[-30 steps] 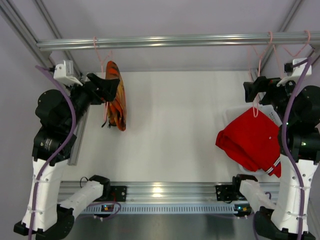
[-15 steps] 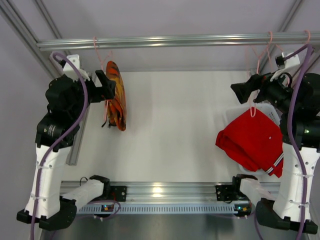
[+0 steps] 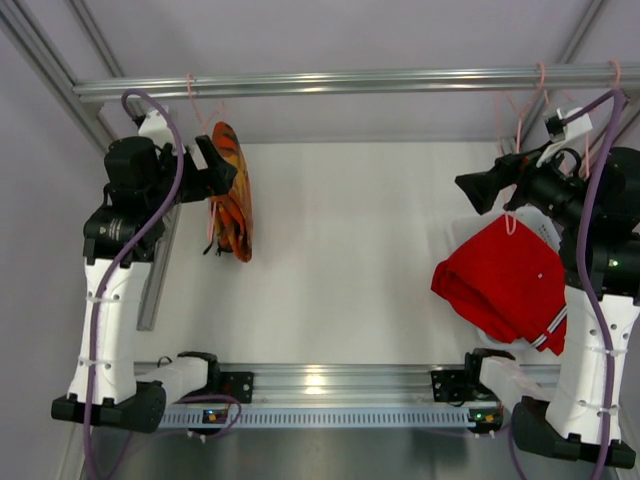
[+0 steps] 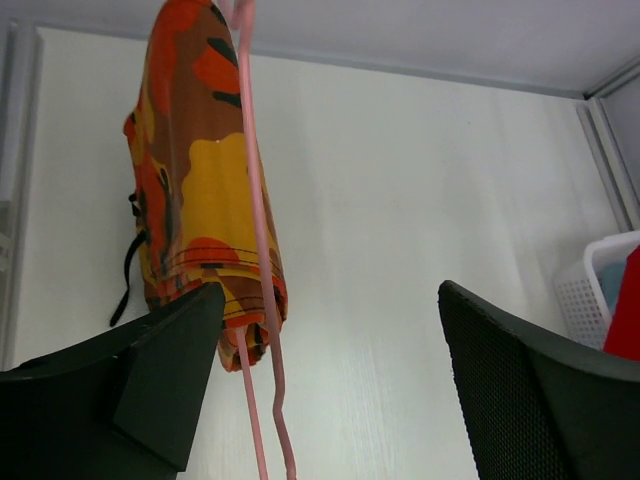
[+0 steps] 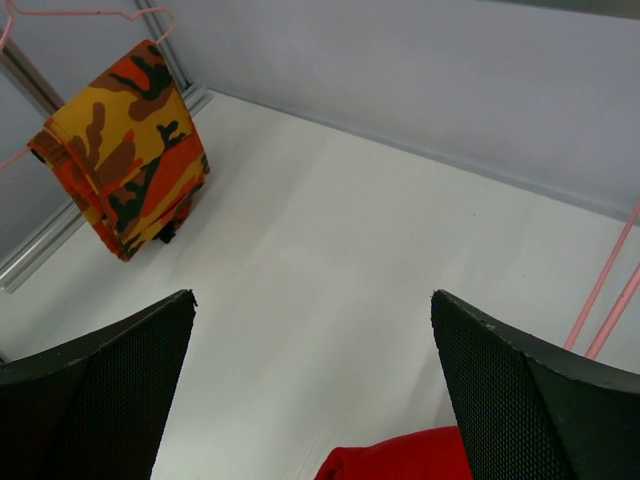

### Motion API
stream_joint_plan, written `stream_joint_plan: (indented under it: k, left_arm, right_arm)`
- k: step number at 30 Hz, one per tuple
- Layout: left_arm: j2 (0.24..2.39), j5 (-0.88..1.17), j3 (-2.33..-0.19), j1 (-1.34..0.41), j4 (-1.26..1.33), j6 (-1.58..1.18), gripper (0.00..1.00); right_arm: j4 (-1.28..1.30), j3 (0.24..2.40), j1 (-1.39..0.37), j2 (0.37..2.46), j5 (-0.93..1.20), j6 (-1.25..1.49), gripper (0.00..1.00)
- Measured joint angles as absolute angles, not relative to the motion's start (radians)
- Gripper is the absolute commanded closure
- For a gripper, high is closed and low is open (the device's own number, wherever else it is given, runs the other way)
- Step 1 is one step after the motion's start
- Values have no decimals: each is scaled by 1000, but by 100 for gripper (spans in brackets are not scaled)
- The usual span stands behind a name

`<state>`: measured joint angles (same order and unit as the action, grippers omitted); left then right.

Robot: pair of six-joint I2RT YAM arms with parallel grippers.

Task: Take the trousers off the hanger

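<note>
Orange-yellow patterned trousers (image 3: 232, 200) hang folded over a pink hanger (image 4: 256, 200) on the rail at the back left. My left gripper (image 3: 217, 170) is right beside them and open. In the left wrist view its jaws (image 4: 330, 300) straddle the hanger's wire, and the left finger (image 4: 170, 370) is close to the trousers' (image 4: 200, 180) lower edge. Red trousers (image 3: 500, 280) lie over a white basket (image 3: 465, 232) at the right. My right gripper (image 3: 478, 190) hovers open above them with nothing between its fingers (image 5: 312, 295). The patterned trousers (image 5: 125, 150) and red cloth (image 5: 400, 462) show in its view.
An aluminium rail (image 3: 340, 82) spans the back. Pink hangers (image 3: 520, 115) hang from its right end, close to the right arm, and their wires (image 5: 605, 300) show in the right wrist view. The basket (image 4: 585, 295) stands at the table's right side.
The left arm has come down and turned, keeping its gripper beside the patterned trousers. The right gripper has turned and moved a little to the left, still by the hanger above the red trousers.
</note>
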<state>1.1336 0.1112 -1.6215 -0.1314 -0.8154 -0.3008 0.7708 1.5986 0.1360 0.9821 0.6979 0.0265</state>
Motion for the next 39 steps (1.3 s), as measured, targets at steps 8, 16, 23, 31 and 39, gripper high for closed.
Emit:
stream_joint_plan:
  k: [8,16,23,31,39]
  left_arm:
    - [1141,490,-1459,122,-712,-406,21]
    - [1142,979,-1115,324,-156,-847,33]
    - [1139,1136,-1068,326,227,-1095,38]
    - [1140,1180,-1060,324,326,-1172,43]
    - [1178,1175,-1041,300,402,-1208,51]
  right_arm:
    - [793,1599,136,969,702,-9,0]
    - [817,1597,136,952,703,-36,1]
    - [820,1581,136,942,706,-42,1]
    - [819,1576,136,944,706,-41,0]
    - [819,1576,136,949,707,-37,0]
